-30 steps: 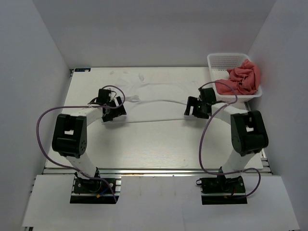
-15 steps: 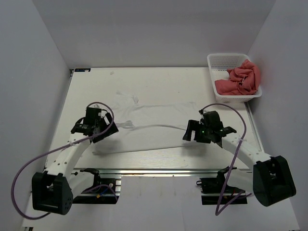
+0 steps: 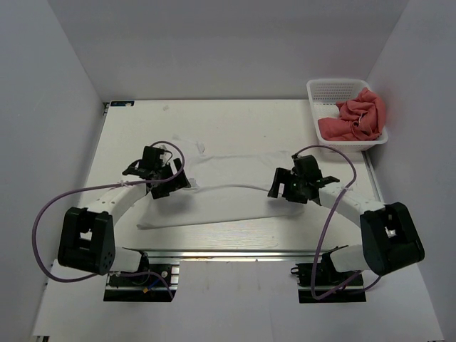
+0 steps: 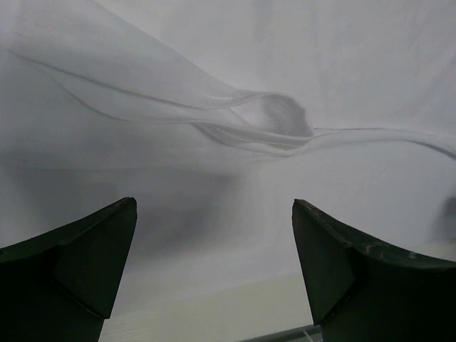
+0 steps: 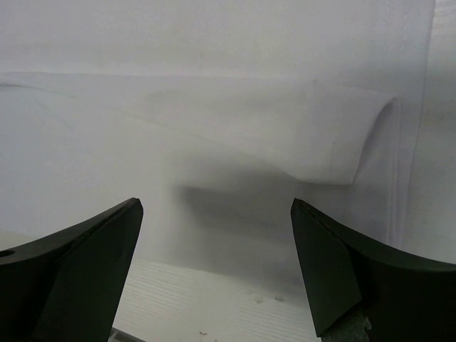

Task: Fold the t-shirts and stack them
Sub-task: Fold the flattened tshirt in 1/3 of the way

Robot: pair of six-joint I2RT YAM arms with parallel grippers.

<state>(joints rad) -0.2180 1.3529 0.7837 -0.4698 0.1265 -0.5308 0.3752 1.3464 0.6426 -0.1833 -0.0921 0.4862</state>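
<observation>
A white t-shirt [image 3: 221,199] lies folded across the middle of the table, its near edge towards the table's front. My left gripper [image 3: 169,187] is open and empty over the shirt's left end; the left wrist view shows a rumpled fold of the shirt [image 4: 271,125] ahead of the jaws. My right gripper [image 3: 283,187] is open and empty over the shirt's right end; the right wrist view shows the folded-over edge of the shirt [image 5: 342,142] ahead. Pink t-shirts [image 3: 356,117] lie heaped in a white basket [image 3: 331,89].
The basket stands at the table's back right corner. White walls close in the table on the left, back and right. A metal rail [image 3: 228,253] runs along the front edge.
Both grippers moved towards the front edge, then back a little towards the middle of the shirt. The shirt's near part now lies flatter.
</observation>
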